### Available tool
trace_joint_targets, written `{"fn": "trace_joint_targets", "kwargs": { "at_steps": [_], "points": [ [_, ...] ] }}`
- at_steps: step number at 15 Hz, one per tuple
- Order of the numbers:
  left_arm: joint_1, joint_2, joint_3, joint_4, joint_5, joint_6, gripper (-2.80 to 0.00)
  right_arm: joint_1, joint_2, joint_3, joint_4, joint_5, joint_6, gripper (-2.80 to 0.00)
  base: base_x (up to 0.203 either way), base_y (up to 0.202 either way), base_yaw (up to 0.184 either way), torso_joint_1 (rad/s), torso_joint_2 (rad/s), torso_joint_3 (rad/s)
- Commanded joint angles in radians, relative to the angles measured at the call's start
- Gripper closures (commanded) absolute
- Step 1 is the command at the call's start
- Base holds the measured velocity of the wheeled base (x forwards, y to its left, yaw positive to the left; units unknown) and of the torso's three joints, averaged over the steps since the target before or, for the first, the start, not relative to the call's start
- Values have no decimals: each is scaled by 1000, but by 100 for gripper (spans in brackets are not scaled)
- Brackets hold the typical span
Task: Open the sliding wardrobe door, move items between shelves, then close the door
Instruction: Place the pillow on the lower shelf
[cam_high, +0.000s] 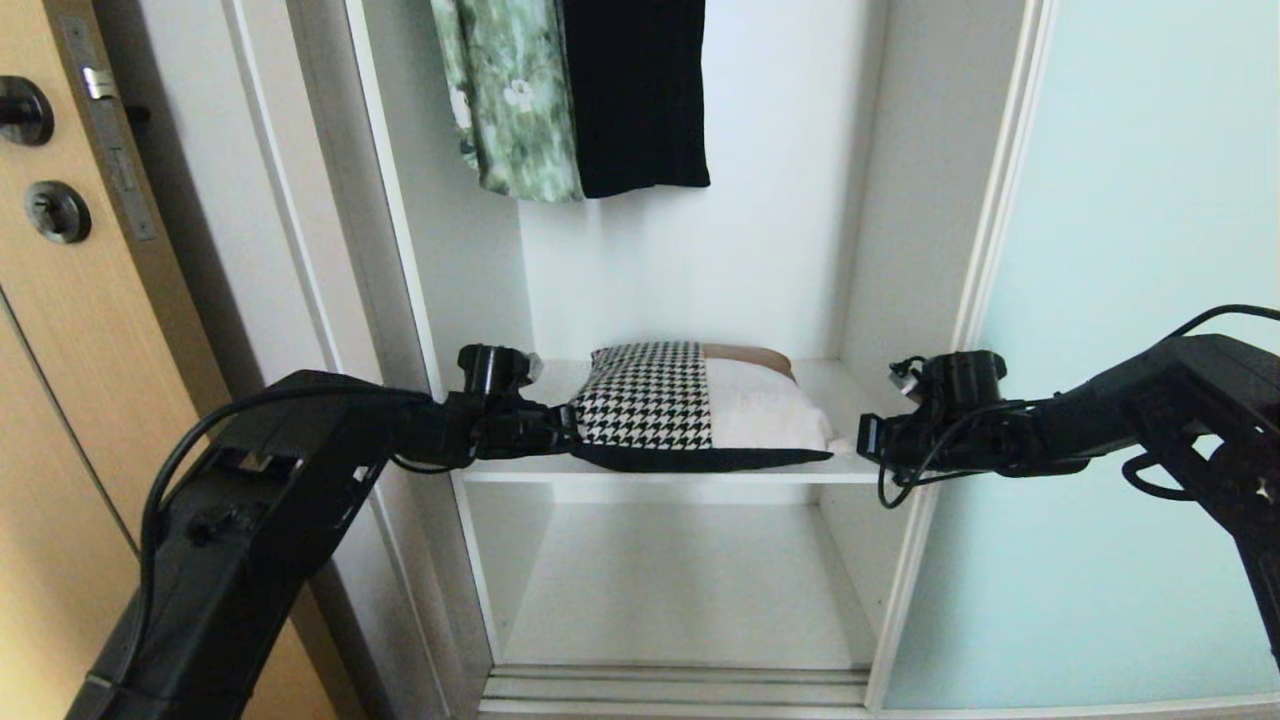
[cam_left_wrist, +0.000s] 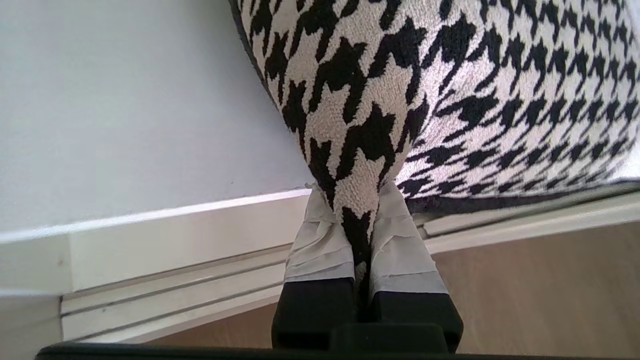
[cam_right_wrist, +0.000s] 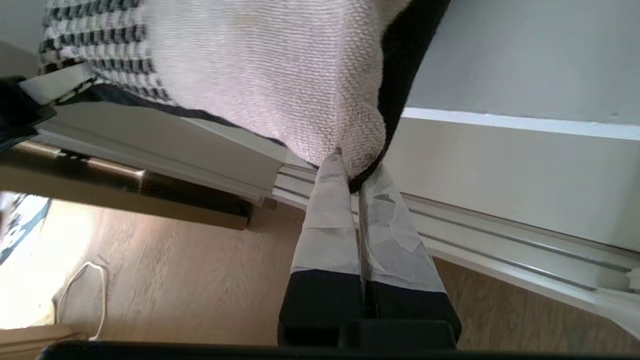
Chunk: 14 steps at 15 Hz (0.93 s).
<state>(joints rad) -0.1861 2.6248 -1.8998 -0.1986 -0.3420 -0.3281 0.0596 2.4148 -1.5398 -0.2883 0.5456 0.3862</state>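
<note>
Open wardrobe seen from the head camera. The frosted aqua sliding door (cam_high: 1130, 350) stands pushed to the right, leaving the white compartment exposed. A tan wooden door (cam_high: 60, 330) with dark knobs lies at far left. Two hanging garments, one green floral (cam_high: 515, 100) and one black (cam_high: 635, 95), occupy the top of the compartment. The upper shelf (cam_high: 670, 468) carries the cushion (cam_high: 700, 405), with houndstooth on its left part, white on its right, a tan piece behind and a black layer beneath; the lower shelf (cam_high: 680, 600) sits below it. The left gripper (cam_high: 570, 428) meets the cushion's left front corner, its taped jaws clamped together on a fold of houndstooth fabric (cam_left_wrist: 360, 200). The right gripper (cam_high: 862, 440) meets the right front corner, its jaws pinched on the white and black edge (cam_right_wrist: 362, 150). Wood-grain floor (cam_right_wrist: 175, 280) shows beneath the wardrobe's track.
</note>
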Motion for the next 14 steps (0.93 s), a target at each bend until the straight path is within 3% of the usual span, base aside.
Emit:
{"fn": "trace_joint_targets", "kwargs": {
  "at_steps": [1,6,14],
  "points": [
    [-14,-66,70,-34,24,-13,0,1,-75,70,-45,15,7,0,0,0,0,0,0,0],
    [-65,-272,387,-247,77,-21,0,25,-257,281,-162,81,11,0,0,0,0,0,0,0],
    [-139,-633,795,-405,157,-20,0,67,-610,524,-169,89,21,0,0,0,0,0,0,0]
  ]
}}
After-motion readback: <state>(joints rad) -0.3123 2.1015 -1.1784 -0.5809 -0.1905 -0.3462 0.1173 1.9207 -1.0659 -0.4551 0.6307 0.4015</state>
